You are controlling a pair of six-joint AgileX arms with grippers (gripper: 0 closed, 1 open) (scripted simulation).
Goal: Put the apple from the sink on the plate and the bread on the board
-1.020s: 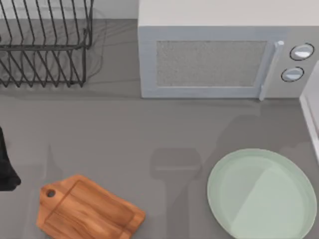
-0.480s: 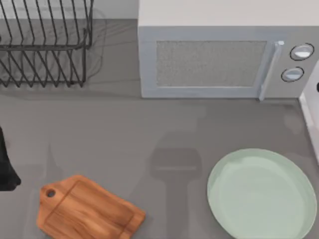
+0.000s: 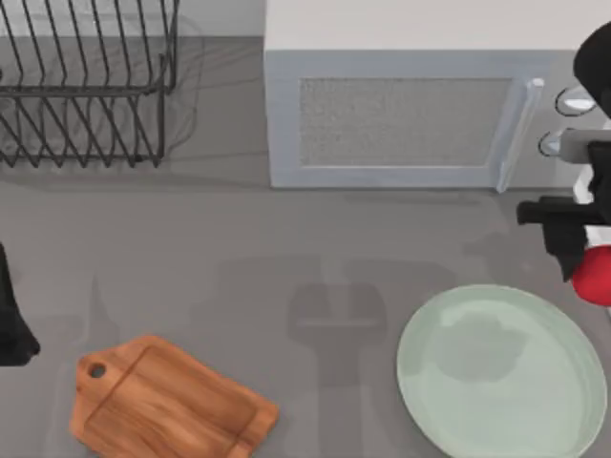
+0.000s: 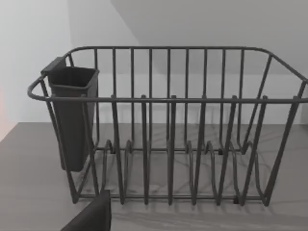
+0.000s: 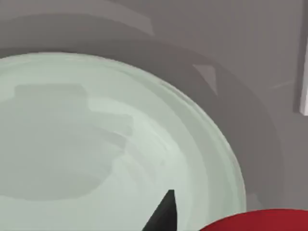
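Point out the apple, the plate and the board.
apple [image 3: 596,275]: top view, its red side at the right edge.
plate [image 3: 501,372]: top view, bare middle of the dish.
board [image 3: 177,401]: top view, middle of the wooden face.

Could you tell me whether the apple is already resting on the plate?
No, in the top view the apple hangs in the right gripper just beyond the rim of the plate, not on it.

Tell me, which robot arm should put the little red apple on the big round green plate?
The right arm. Its gripper at the table's right edge already carries the small red apple, just beside the large mint-green plate. The left arm sits parked at the far left edge.
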